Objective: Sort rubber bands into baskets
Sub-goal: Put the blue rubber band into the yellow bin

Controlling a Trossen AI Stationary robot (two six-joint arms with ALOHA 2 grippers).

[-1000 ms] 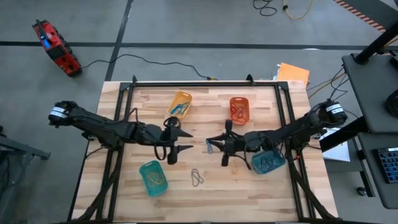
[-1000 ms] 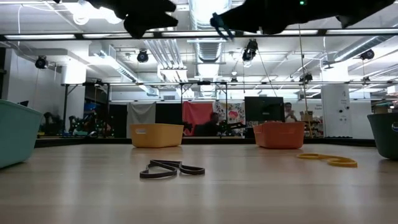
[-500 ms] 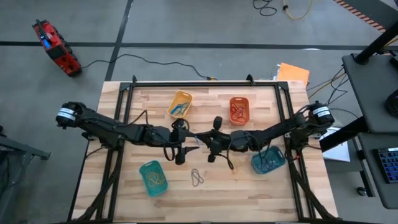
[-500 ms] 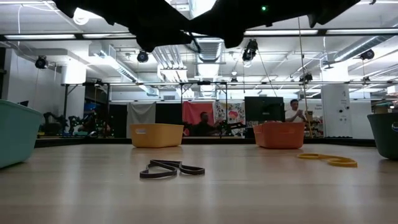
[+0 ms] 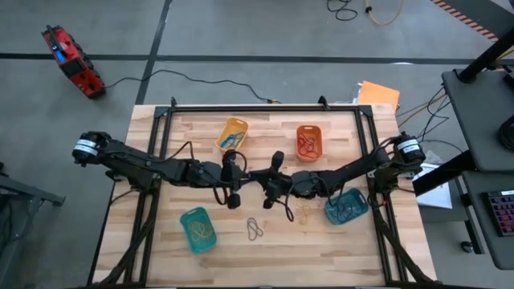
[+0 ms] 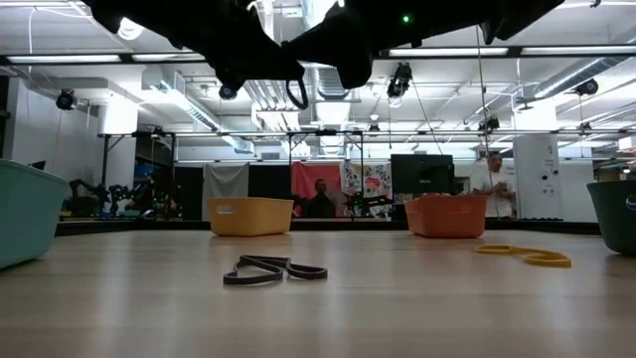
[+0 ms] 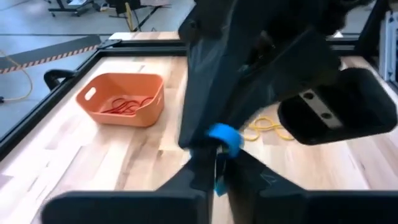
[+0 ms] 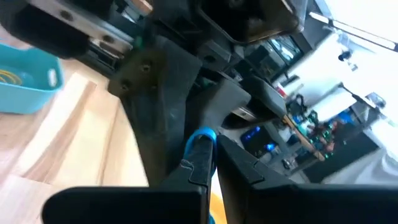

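Both arms meet nose to nose above the middle of the pale wooden desk [image 5: 185, 128], and a thin blue rubber band [image 7: 222, 135] is caught between them. The left pincer [image 7: 214, 171] is clenched on one end of that loop, and the right pincer [image 8: 205, 163], coming from the other side, is clenched on it too; it looks like a hand-over in mid-air, both sides gripping for now.

The band is light, soft and stretchy. I'd expect it to sag or spring back once one side lets go, so a pinch across a single strand serves better than trying to hook the whole loop.

Below them a dark twisted rubber band [image 5: 254, 229] lies flat on the wood, and a yellow rubber band [image 5: 305, 213] rests near the blue-teal plastic basket [image 5: 347, 209]. The small yellow plastic basket [image 5: 233, 135] already has blue bands in it, the orange plastic basket [image 5: 309, 142] holds reddish ones, and the teal-green plastic basket [image 5: 197, 229] sits nearer the front on the left. If the colours go as they lie, the blue one probably belongs in the yellow tub.
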